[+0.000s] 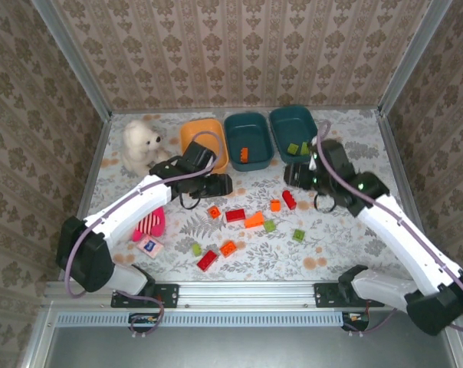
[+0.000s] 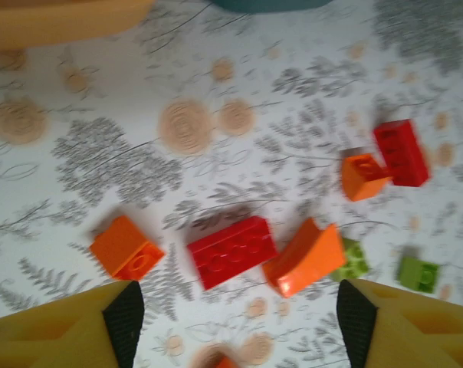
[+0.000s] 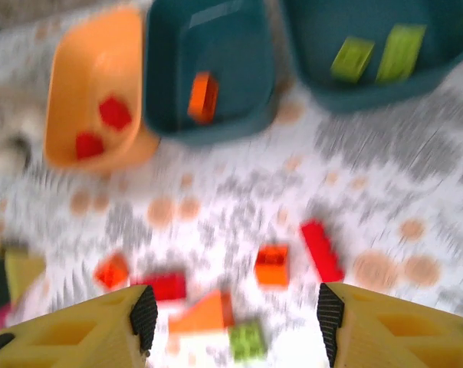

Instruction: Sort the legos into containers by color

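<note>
Several red, orange and green legos lie loose mid-table, among them a red brick and an orange slope brick. My left gripper hovers open just above them; between its fingers I see the red brick and the orange slope, untouched. My right gripper is open and empty over an orange brick and a red brick. At the back stand the orange tub with two red bricks, the middle teal tub with an orange brick, and the right teal tub with two green bricks.
A white teddy bear sits at the back left beside the orange tub. A pink plush and a small card lie under my left arm. Patterned walls close the table on three sides.
</note>
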`<action>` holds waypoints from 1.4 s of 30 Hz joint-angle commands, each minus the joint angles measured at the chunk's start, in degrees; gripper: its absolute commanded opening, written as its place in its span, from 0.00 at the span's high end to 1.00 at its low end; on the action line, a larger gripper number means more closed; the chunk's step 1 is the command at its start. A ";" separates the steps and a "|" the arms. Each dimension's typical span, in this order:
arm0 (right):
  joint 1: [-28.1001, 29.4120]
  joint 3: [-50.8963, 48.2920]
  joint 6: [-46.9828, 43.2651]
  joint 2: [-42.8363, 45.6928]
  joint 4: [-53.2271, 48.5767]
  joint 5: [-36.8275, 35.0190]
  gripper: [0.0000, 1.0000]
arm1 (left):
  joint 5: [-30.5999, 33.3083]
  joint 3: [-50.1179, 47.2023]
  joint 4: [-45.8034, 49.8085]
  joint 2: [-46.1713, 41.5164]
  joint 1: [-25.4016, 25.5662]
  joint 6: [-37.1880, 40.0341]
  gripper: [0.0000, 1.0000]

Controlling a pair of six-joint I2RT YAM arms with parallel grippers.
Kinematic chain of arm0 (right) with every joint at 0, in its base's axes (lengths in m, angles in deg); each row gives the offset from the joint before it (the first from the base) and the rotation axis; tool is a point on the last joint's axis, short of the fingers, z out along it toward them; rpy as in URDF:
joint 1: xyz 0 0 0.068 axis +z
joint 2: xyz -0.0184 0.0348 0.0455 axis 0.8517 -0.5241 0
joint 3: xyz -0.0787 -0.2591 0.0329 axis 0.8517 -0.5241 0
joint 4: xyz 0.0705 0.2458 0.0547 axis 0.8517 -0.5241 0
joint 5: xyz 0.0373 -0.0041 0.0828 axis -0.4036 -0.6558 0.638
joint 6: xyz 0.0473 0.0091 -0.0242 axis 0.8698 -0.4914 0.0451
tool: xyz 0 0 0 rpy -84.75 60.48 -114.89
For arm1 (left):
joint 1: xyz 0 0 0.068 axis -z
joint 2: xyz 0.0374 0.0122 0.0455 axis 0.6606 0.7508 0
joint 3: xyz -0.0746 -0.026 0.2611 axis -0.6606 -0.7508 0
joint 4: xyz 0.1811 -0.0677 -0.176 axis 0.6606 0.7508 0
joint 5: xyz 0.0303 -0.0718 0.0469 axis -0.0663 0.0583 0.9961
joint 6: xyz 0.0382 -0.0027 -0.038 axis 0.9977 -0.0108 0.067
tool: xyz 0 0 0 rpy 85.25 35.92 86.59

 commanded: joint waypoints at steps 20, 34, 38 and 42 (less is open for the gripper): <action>10.51 -18.01 1.95 8.81 11.18 15.73 0.19 | 3.75 -1.28 4.58 17.41 -0.49 -24.28 0.30; 10.44 -15.24 1.30 5.61 10.77 15.83 0.19 | 6.38 -0.80 3.33 18.72 0.12 -23.07 0.68; 10.38 -13.50 1.45 6.96 8.36 13.19 0.20 | 11.88 7.07 7.13 16.69 2.32 -16.89 0.70; 9.91 -12.27 2.82 9.99 8.86 7.58 0.21 | 11.15 18.04 4.81 20.26 3.01 -8.10 0.70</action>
